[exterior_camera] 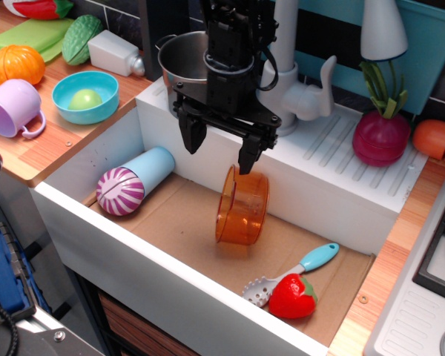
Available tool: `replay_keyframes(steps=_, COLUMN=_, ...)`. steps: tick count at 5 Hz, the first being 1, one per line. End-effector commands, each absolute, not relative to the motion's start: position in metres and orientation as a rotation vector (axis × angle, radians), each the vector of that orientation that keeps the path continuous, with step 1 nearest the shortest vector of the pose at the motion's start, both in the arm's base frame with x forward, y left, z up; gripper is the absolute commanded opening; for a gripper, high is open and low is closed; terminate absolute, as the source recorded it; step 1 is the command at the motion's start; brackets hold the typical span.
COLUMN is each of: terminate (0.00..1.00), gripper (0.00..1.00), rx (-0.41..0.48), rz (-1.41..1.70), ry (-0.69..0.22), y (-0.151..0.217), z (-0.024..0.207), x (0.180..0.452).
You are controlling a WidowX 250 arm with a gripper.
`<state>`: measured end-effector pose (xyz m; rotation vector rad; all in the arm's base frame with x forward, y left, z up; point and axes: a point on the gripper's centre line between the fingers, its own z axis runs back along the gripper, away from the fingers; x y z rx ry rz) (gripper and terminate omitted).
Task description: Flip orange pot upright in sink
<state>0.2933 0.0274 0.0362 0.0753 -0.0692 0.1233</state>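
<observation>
Hovering centre-frame, open black gripper should close on tilted translucent orange plastic pot's upper rim, rotate, set it down on white sink's floor.

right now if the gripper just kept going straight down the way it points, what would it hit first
Most likely the orange pot: the open gripper points down and its right fingertip seems to sit at the pot's upper rim. Depth is unclear; missing it, it would reach the sink floor.
</observation>
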Motion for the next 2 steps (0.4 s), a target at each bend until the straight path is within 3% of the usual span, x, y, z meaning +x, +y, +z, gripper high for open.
replay_keyframes(steps=1, terminate=0.0, gripper=1.0, rx=0.075, rz=0.123, ry=-0.069, y=0.0274, z=0.0362, x=0.2933)
replay_keyframes(steps=2, terminate=0.0, gripper=1.0, rx=-0.032, rz=0.189, ry=-0.128, y=0.0287, z=0.0318, x=0.2919)
